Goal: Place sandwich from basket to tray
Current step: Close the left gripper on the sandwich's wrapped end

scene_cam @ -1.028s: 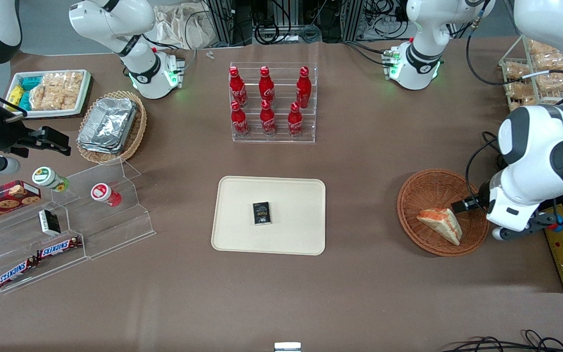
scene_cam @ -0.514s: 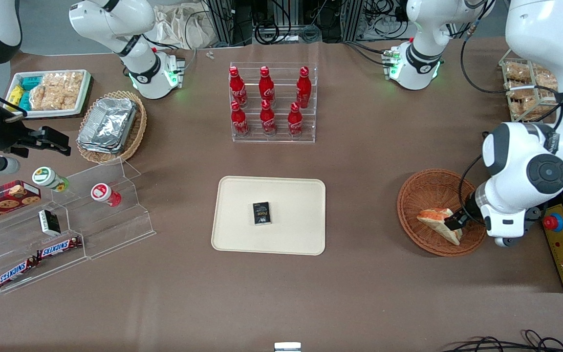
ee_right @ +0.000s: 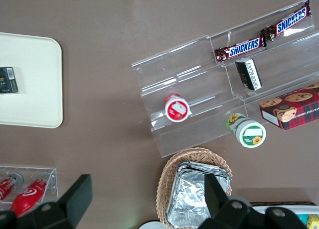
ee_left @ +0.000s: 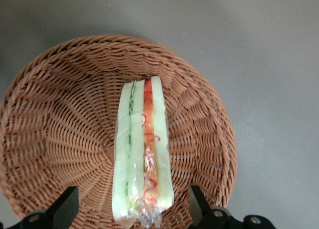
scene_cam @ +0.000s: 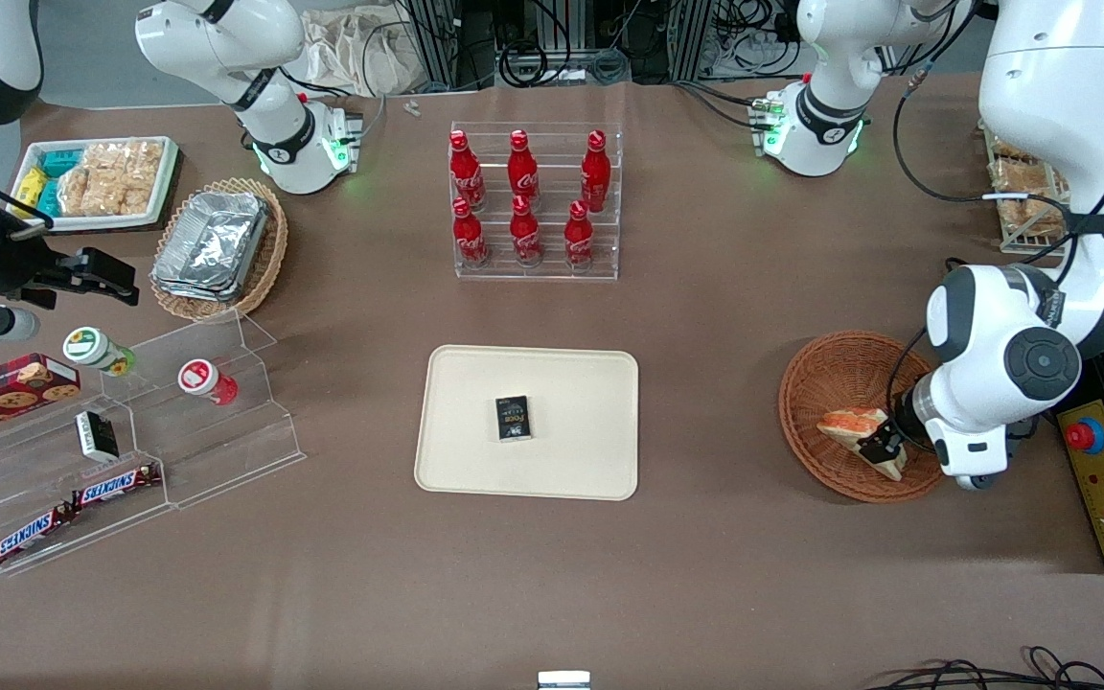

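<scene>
- The gripper (ee_left: 130, 209) hangs low over the basket (scene_cam: 825, 383) at the right of the front view, jaws spread wide, one finger (ee_left: 62, 206) on each side of the sandwich (ee_left: 142, 157), holding nothing.
- The sandwich lies on its edge in the basket, layers facing up into the wrist camera, in a shiny wrap.
- Risk, as I see it: the wedge is soft and layered, so a hard close could squash it or shear the slices apart; the slick wrap could let it slide out on the lift.
- The sandwich tapers, and the fingers sit at one end of it. Gripped off-centre, it might swing or tip.
- The woven wall slopes up close to the fingers; going deeper could catch the weave and drag the light basket along the tabletop (scene_cam: 724, 575).
- The tray (scene_cam: 475, 470) sits well apart, in the middle of the front view, with a small dark pack (scene_cam: 513, 418) at its centre. Setting down on that would leave the sandwich tilted; the bare tray around it looks roomy enough.
- The stretch of tabletop between basket and tray carries nothing. The red bottles (scene_cam: 525, 196) stand higher in the frame, off that line.
</scene>
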